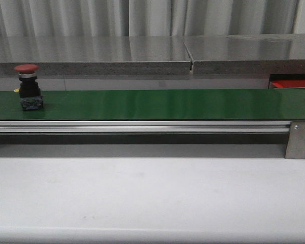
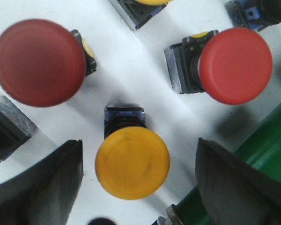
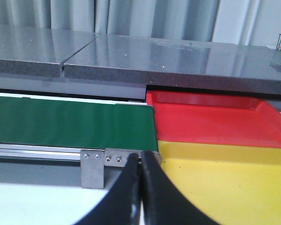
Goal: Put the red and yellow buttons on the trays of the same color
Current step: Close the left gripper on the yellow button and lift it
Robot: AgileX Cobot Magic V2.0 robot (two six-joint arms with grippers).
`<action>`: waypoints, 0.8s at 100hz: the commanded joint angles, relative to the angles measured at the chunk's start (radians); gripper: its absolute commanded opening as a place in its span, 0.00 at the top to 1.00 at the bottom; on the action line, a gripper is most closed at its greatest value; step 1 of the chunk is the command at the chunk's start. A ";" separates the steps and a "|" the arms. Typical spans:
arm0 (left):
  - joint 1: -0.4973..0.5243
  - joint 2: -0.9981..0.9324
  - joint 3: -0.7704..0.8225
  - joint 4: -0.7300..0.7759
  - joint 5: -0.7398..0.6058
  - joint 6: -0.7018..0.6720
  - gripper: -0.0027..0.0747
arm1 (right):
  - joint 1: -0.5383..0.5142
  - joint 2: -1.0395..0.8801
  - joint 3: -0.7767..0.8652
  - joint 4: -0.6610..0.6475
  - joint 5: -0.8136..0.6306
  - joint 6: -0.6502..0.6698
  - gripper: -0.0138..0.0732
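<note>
Black fingers (image 2: 42, 187) of the left gripper (image 2: 136, 183) are closing, pointing down over a yellow button (image 2: 132, 162) on the white counter (image 2: 131, 70), red buttons (image 2: 235, 64) lying near. Right gripper (image 3: 141, 187) is hanging closed beside the yellow tray (image 3: 225, 183) and red tray (image 3: 210, 119); one red button (image 1: 27, 68) is standing upright on the green belt (image 1: 157, 104).

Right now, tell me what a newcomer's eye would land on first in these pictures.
First, the red button standing alone at the left end of the green belt. Next, in the left wrist view, a yellow button lies between the open left pincer's fingers, red ones nearby. Finally, the red tray and yellow tray sit past the belt's right end.
</note>
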 commanded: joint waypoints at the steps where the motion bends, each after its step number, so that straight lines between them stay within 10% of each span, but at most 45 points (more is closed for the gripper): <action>1: 0.003 -0.039 -0.023 -0.013 0.001 -0.012 0.34 | 0.002 -0.018 -0.023 -0.012 -0.074 0.000 0.98; 32: 0.003 -0.027 -0.021 -0.009 0.006 -0.012 0.38 | 0.002 -0.018 -0.023 -0.012 -0.074 0.000 0.98; 80: 0.003 -0.034 -0.021 -0.001 0.040 -0.005 0.98 | 0.002 -0.018 -0.023 -0.012 -0.074 0.000 0.98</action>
